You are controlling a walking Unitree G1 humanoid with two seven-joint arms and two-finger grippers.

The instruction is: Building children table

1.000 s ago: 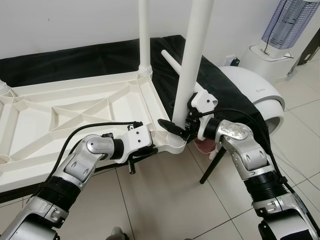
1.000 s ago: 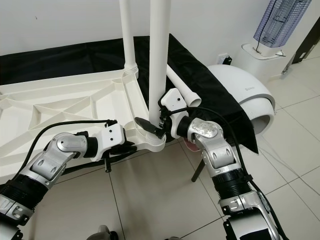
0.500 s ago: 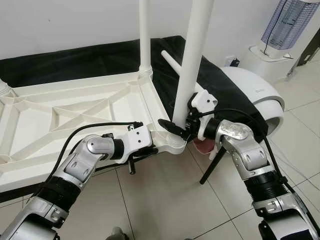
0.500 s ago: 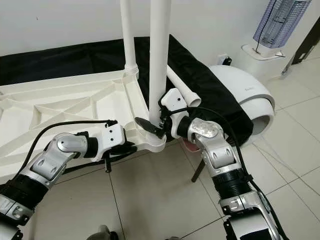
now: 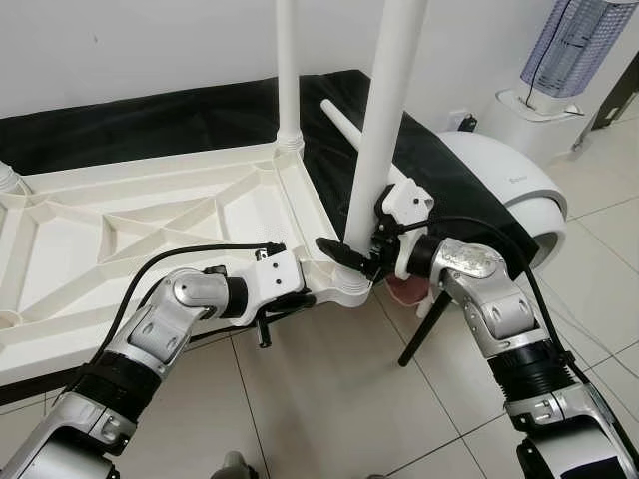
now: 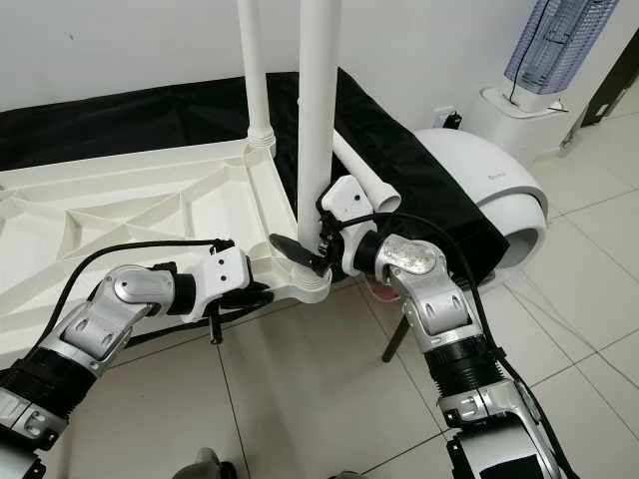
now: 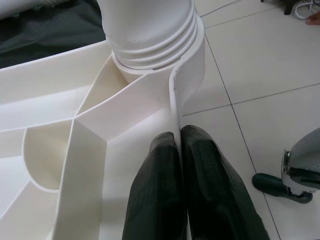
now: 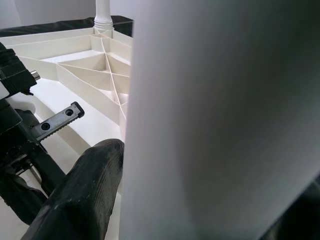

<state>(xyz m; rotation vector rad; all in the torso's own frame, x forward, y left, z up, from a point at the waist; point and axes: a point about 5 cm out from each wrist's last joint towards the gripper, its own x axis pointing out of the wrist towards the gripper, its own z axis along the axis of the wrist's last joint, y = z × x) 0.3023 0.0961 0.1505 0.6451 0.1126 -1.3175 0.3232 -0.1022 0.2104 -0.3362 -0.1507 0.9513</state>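
Lying upside down across a black cloth (image 5: 150,125) and spilling over tiled floor (image 5: 329,409): white ribbed tabletop (image 5: 130,235), far left side cut off by frame edge. Standing in its near corner socket: thick white leg (image 5: 384,120), top cut off above; standing in the back corner: thinner-looking second leg (image 5: 288,70), also cropped at top. Lying loose on the cloth behind: a third leg (image 5: 344,122), partly hidden by the upright one. Sitting at right on the floor: white domed appliance (image 5: 509,185), half covered by the cloth; further back, a heater (image 5: 574,45) cut off at the corner. Showing under the right arm: a pinkish object and a dark slanted rod, too hidden to identify. Clamping the thick leg near its base: right gripper (image 5: 361,257), fingers spread around the tube, one finger (image 8: 80,190) visible beside it, the other hidden behind the leg. Pinching the tabletop's thin outer rim wall just beside the corner socket: left gripper (image 7: 179,145), fingers pressed nearly together with only the rim between.
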